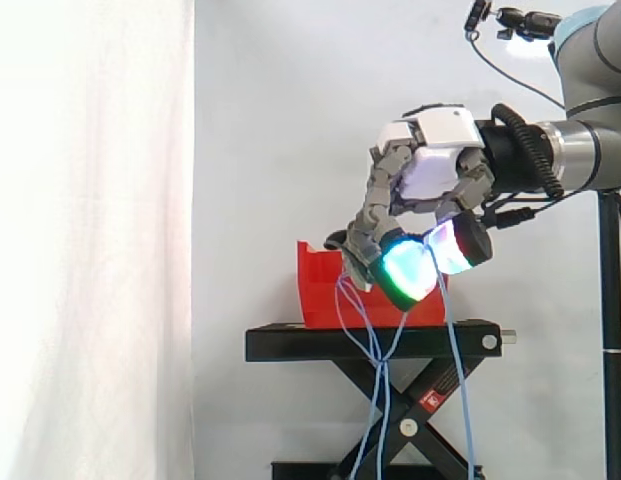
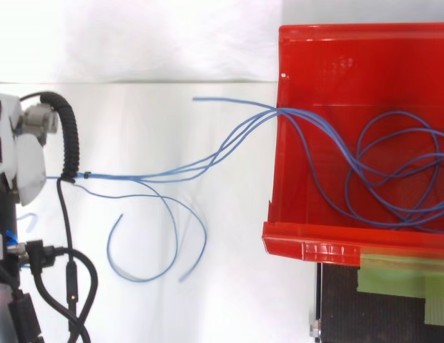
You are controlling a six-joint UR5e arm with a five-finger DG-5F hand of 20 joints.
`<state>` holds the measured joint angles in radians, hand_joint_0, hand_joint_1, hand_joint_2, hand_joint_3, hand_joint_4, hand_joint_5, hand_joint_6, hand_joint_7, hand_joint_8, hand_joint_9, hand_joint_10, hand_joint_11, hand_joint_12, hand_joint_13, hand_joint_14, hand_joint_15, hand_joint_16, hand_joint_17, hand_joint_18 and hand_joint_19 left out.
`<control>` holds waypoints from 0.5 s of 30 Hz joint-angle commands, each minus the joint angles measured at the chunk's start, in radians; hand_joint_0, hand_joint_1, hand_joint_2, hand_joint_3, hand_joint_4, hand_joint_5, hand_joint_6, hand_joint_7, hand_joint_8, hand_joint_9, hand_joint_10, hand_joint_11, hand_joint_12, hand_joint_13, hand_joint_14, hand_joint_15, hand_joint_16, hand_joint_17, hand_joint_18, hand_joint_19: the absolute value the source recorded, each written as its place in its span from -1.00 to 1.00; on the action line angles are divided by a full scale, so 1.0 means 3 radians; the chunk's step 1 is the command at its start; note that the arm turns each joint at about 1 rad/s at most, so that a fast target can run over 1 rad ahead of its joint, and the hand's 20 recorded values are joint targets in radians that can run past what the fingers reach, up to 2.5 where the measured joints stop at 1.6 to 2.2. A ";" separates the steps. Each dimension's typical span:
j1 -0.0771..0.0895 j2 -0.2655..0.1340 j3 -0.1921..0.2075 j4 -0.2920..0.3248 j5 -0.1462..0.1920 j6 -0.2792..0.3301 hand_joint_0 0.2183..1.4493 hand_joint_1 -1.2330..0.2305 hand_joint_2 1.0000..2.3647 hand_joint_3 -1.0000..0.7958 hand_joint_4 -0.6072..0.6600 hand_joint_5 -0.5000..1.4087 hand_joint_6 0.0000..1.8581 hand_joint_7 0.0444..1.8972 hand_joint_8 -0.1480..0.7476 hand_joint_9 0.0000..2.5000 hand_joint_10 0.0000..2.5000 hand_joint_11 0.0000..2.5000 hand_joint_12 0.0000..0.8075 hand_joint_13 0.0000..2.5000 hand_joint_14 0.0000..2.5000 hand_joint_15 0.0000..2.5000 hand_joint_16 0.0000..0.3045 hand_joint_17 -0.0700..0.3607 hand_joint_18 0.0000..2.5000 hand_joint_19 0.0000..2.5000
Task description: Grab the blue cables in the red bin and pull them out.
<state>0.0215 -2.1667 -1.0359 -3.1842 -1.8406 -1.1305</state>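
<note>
The red bin (image 1: 325, 290) stands on a black stand. From above, the red bin (image 2: 329, 64) holds loops of blue cables (image 2: 393, 164) on its floor. Several strands run out over its left wall and stretch to my hand (image 2: 25, 157) at the left edge. Side on, my hand (image 1: 430, 170) hovers in front of the bin with its fingers curled, the pads glowing green and magenta. It is shut on the blue cables (image 1: 375, 340), which hang from the fingertips in long strands in front of the stand.
The black scissor stand (image 1: 370, 342) carries the bin before a pale wall. Green tape (image 2: 400, 268) lies on the stand beside the bin. A tripod pole (image 1: 615, 330) rises at the right edge. Loose cable ends curl below the taut strands (image 2: 150, 243).
</note>
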 commanded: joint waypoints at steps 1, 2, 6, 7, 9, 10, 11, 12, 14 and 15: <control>0.0030 0.0002 -0.0136 0.0004 0.0092 0.2886 0.15 -0.43 -1.00 -1.00 0.08 0.37 -0.20 -0.36 -0.10 -0.26 -0.98 -0.20 -0.09 -0.33 -0.98 -0.35 -0.70 -0.20 -0.50 -0.44; 0.0041 0.0002 -0.0182 0.0009 0.0107 0.2963 0.15 -0.43 -1.00 -1.00 0.08 0.37 -0.20 -0.36 -0.10 -0.25 -0.98 -0.20 -0.09 -0.32 -0.98 -0.35 -0.70 -0.20 -0.50 -0.44; 0.0071 -0.0003 -0.0361 0.0086 0.0143 0.3234 0.15 -0.43 -1.00 -1.00 0.08 0.37 -0.21 -0.36 -0.11 -0.25 -0.98 -0.20 -0.10 -0.32 -0.98 -0.35 -0.70 -0.20 -0.50 -0.44; 0.0076 -0.0003 -0.0392 0.0122 0.0148 0.3336 0.15 -0.43 -1.00 -1.00 0.08 0.37 -0.21 -0.37 -0.10 -0.25 -0.98 -0.20 -0.09 -0.32 -0.98 -0.35 -0.70 -0.20 -0.50 -0.44; 0.0082 0.0002 -0.0407 0.0137 0.0153 0.3480 0.15 -0.43 -1.00 -1.00 0.08 0.37 -0.22 -0.35 -0.10 -0.25 -0.98 -0.20 -0.09 -0.32 -0.98 -0.35 -0.70 -0.20 -0.50 -0.43; 0.0087 -0.0003 -0.0407 0.0132 0.0158 0.3551 0.15 -0.44 -1.00 -1.00 0.08 0.38 -0.23 -0.35 -0.10 -0.25 -0.98 -0.20 -0.09 -0.32 -0.98 -0.35 -0.70 -0.20 -0.50 -0.44; 0.0087 0.0002 -0.0407 0.0132 0.0158 0.3582 0.15 -0.44 -1.00 -1.00 0.07 0.38 -0.23 -0.35 -0.10 -0.25 -0.98 -0.20 -0.09 -0.32 -0.98 -0.35 -0.70 -0.20 -0.50 -0.43; 0.0092 -0.0003 -0.0407 0.0132 0.0158 0.3648 0.15 -0.44 -1.00 -1.00 0.07 0.38 -0.24 -0.35 -0.10 -0.24 -0.98 -0.20 -0.09 -0.32 -0.98 -0.34 -0.70 -0.20 -0.50 -0.44; 0.0097 -0.0003 -0.0407 0.0111 0.0158 0.3725 0.14 -0.44 -1.00 -1.00 0.07 0.38 -0.24 -0.35 -0.10 -0.24 -0.98 -0.21 -0.09 -0.32 -0.98 -0.34 -0.70 -0.20 -0.50 -0.43; 0.0097 -0.0003 -0.0407 0.0101 0.0158 0.3751 0.14 -0.44 -1.00 -1.00 0.07 0.38 -0.25 -0.35 -0.10 -0.24 -0.98 -0.20 -0.10 -0.32 -0.98 -0.34 -0.70 -0.20 -0.50 -0.44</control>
<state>0.0487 -2.1672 -1.1570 -3.1476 -1.7938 -0.7275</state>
